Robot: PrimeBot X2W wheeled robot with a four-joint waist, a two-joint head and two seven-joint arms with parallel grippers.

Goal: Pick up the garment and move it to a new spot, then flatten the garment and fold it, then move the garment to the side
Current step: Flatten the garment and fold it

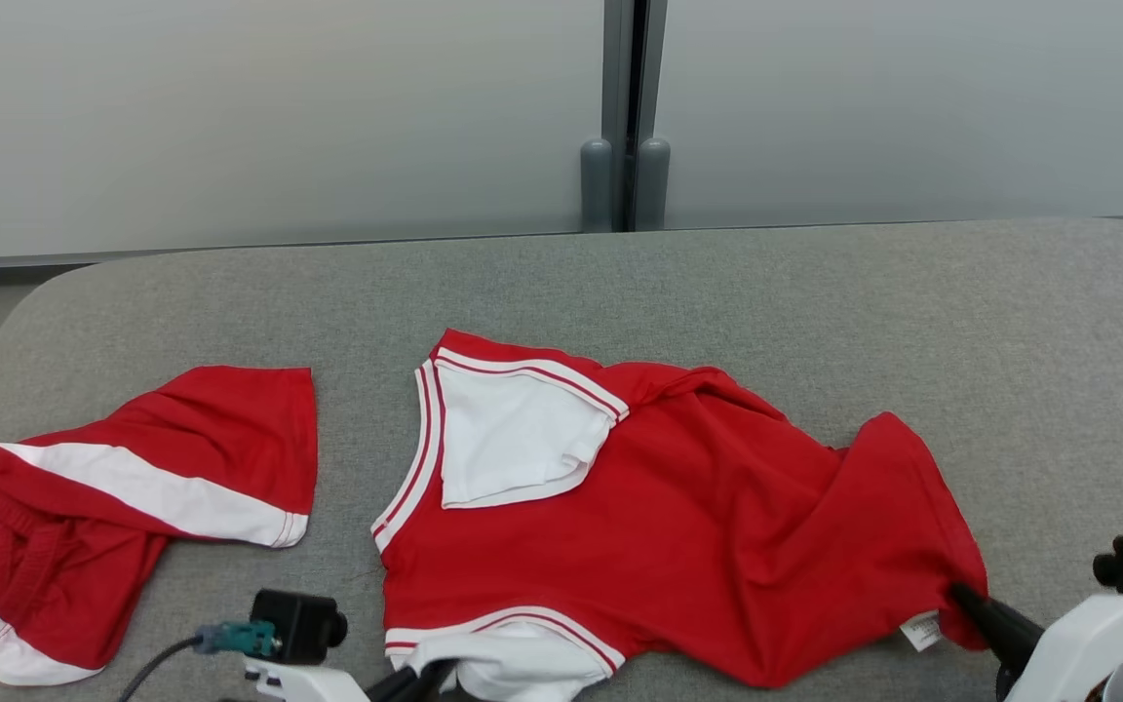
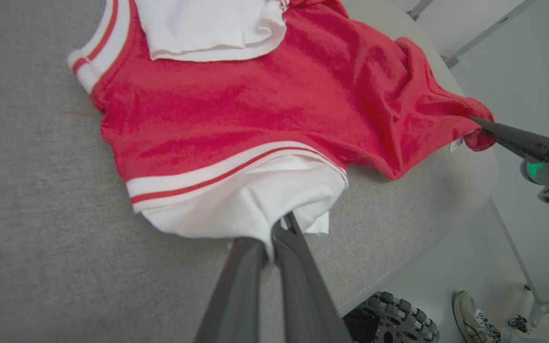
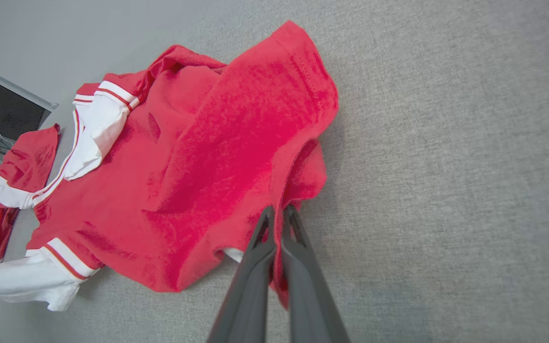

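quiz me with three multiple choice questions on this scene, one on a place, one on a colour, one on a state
1. In the head view, where do the red shorts lie?
A. left of the red shirt, apart from it
B. on top of the shirt
C. right of the shirt
2. What colour are the shirt's sleeves?
A. blue
B. white
C. black
3. How is the right gripper?
A. open above the table
B. shut on the shorts
C. shut on the shirt's red hem
Answers: A, grey surface shows between shorts and shirt; B, both sleeves are white; C, its fingers pinch the hem.
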